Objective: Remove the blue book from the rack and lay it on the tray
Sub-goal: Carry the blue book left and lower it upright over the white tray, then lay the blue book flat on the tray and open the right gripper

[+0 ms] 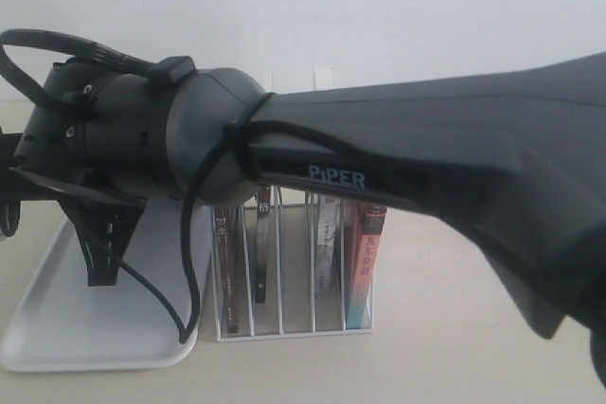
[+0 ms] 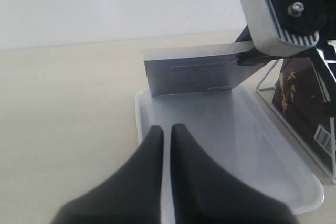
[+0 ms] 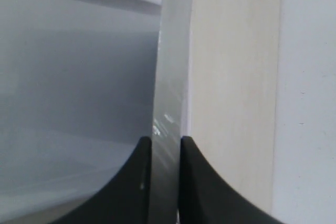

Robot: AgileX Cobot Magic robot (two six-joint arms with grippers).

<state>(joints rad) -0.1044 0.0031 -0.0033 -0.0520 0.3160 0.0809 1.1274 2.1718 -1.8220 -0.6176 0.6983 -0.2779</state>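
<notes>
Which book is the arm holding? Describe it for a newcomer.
Find the white tray beside the wire rack. Over it, the right end effector pinches a thin blue book by its edge. It is the only book out of the rack; the other books stand in slots.

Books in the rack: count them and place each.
4. A dark book in the leftmost slot, a dark-spined one next, a grey-black one right of middle, the red-orange book at the right end. The arm covers their tops; more may be hidden.
</notes>
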